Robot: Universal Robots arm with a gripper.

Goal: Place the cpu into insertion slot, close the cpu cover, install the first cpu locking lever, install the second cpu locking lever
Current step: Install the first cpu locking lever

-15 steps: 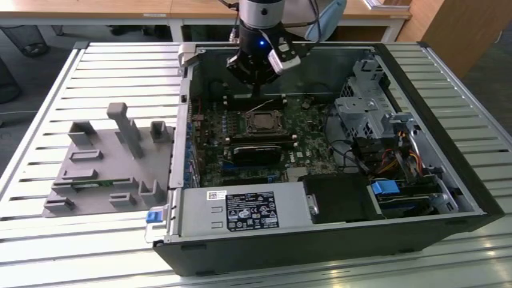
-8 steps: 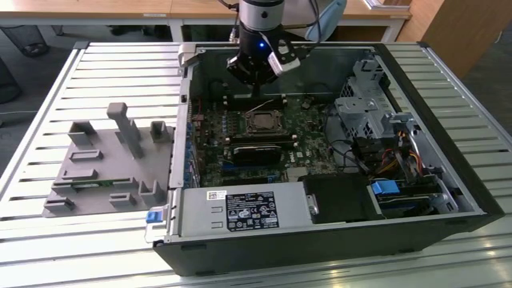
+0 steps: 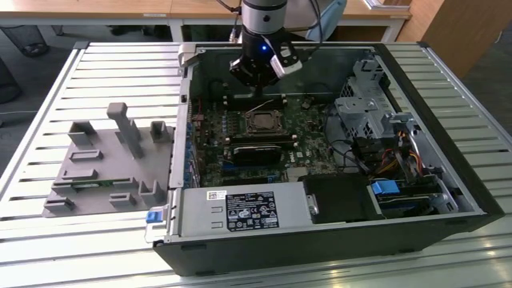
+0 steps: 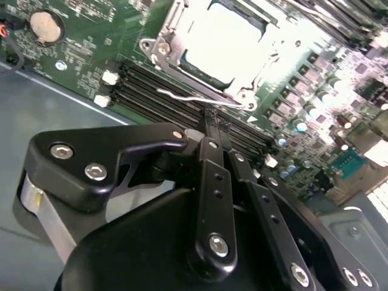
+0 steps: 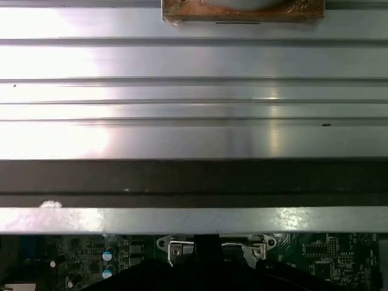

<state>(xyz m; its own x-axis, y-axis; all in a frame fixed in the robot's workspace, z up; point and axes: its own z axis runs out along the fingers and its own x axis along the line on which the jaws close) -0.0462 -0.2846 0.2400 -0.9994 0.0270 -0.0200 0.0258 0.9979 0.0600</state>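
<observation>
The cpu [image 4: 221,36], a silver-topped square, lies in the insertion slot [image 3: 262,122] on the green board. The silver cpu cover [image 4: 162,43] frames it, lying flat over its edges. A thin silver wire locking lever [image 4: 182,97] stands raised, slanting away from the socket's edge nearest my gripper. My gripper [image 4: 212,116] is shut, its black fingers [image 4: 217,176] meeting at the tips right beside that lever's bent end; I cannot tell whether they touch. In the exterior view the gripper [image 3: 258,90] hangs just behind the socket. The first wrist view shows the socket frame [image 5: 176,247] with the dark fingertip [image 5: 209,242] in front.
Long black memory slots [image 4: 157,91] run between the gripper and the socket. A black block [image 3: 258,150] sits in front of the socket, and drive cages and cables [image 3: 376,120] fill the case's right side. A grey fixture [image 3: 104,162] lies on the slatted table [image 3: 80,78] left of the case.
</observation>
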